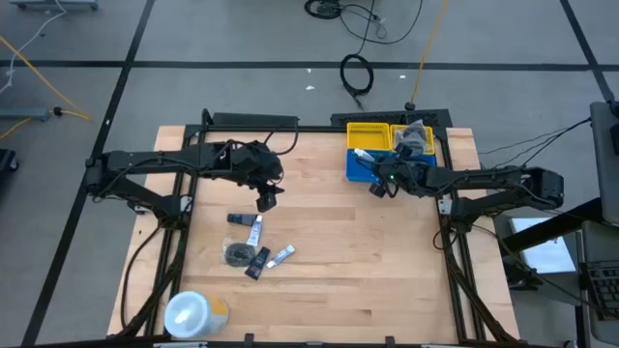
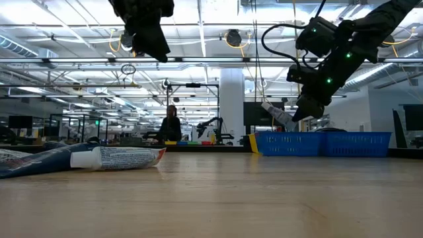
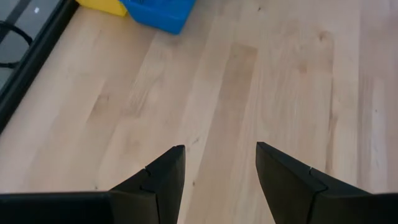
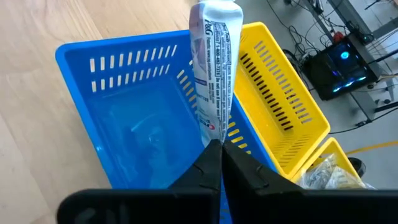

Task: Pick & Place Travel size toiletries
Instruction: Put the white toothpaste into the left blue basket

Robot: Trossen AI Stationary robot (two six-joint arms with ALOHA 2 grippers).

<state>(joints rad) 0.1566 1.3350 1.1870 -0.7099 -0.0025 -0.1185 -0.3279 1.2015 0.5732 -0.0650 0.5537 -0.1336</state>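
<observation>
Currently I see right gripper point(image 4: 219, 163) pinching white tube point(image 4: 213, 62) by its end, held above blue basket point(image 4: 118, 118) beside yellow basket point(image 4: 280, 106) at table's far edge. Left gripper point(image 3: 219, 168) hangs spread and empty over bare wood. Remaining toiletries point(image 1: 253, 246) lie clustered on table point(image 1: 368, 271) near big white-and-yellow roll point(image 1: 193, 313).

The left gripper point(image 3: 220, 168) hangs with jaws apart, the right gripper point(image 4: 221, 163) with jaws clamped.
</observation>
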